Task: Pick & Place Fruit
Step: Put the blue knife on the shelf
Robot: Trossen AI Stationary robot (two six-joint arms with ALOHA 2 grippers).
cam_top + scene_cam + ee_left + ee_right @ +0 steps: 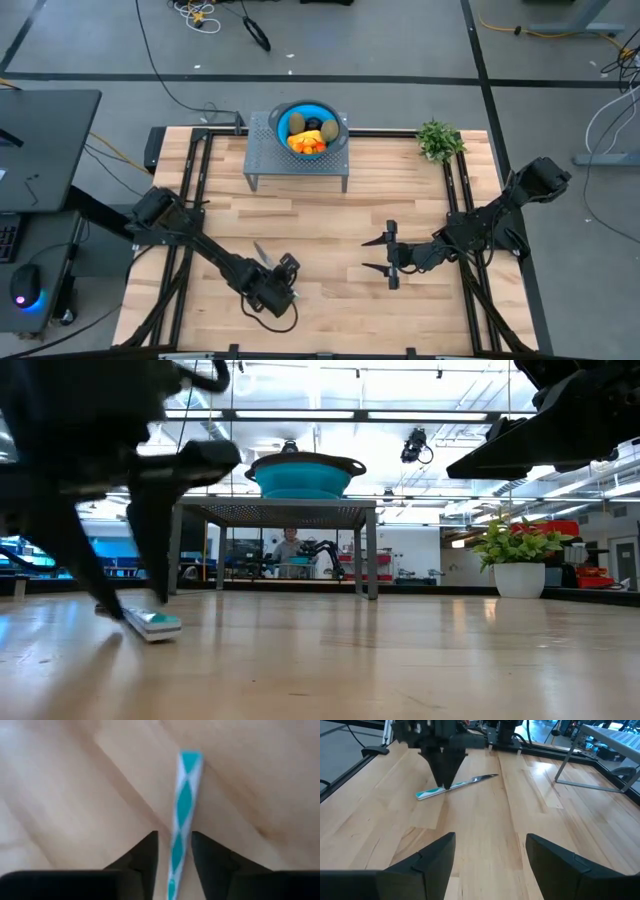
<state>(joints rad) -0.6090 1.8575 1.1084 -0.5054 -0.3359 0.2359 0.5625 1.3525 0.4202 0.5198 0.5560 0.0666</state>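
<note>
The left gripper (pixel 272 268) straddles the knife (pixel 454 785) handle at the table's (pixel 330 215) seven o'clock, grip unclear. Right gripper (pixel 390 255) released, empty. Fruit (pixel 308 135) sits in the bowl (pixel 283 117) at twelve.

Wood table (pixel 330 230): knife (pixel 455 786), metal stand (pixel 296 165), potted plant (pixel 438 140).

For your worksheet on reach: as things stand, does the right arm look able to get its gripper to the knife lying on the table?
Probably yes. The right gripper stands open, with bare table between it and the knife. But the left gripper sits over the knife's teal handle, so only the two ends are free.
</note>
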